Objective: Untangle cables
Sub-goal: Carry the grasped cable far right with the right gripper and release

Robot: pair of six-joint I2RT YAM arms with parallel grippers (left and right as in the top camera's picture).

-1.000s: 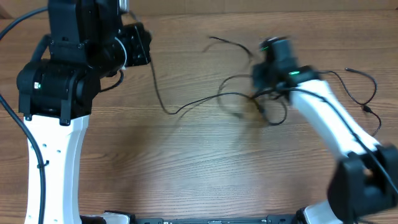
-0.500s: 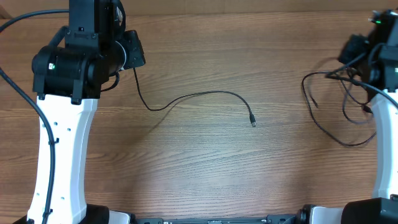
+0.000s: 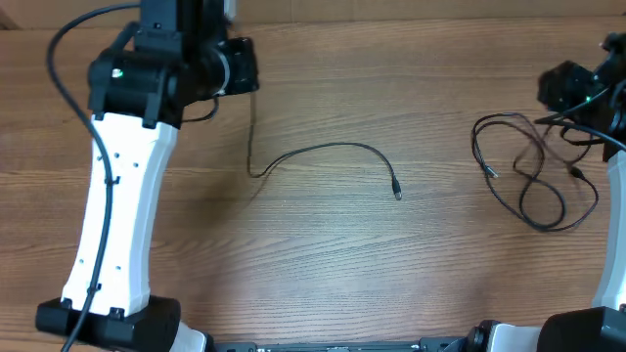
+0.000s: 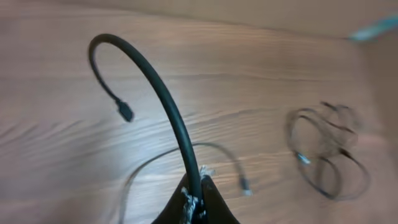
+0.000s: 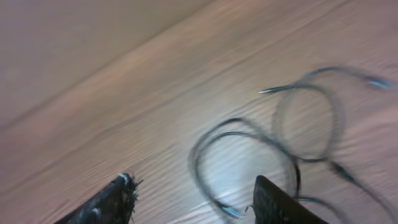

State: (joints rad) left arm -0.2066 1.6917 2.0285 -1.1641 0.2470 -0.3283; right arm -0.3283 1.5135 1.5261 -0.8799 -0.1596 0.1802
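Observation:
One black cable [image 3: 328, 148] lies apart on the wood and ends in a small plug [image 3: 396, 193]. Its other end rises to my left gripper [image 3: 245, 90] at the upper left. In the left wrist view that gripper [image 4: 198, 188] is shut on this cable [image 4: 163, 93], which arcs up and over to a hanging plug [image 4: 126, 114]. The other cables [image 3: 533, 171] lie as loose overlapping loops at the far right. My right gripper [image 3: 561, 98] hovers well above them. Its wrist view shows the right gripper [image 5: 196, 200] open and empty, with the loops [image 5: 273, 140] on the table below.
The table is bare brown wood [image 3: 323, 264]. The white left arm [image 3: 112, 215] crosses the left side, and the right arm [image 3: 616, 244] runs along the right edge. The table's back edge [image 3: 411, 15] lies close behind both grippers.
The right gripper carried the tangle to the far right, then opened and dropped it as loose loops. One cable pulled free and stayed in the left gripper, which shifted right.

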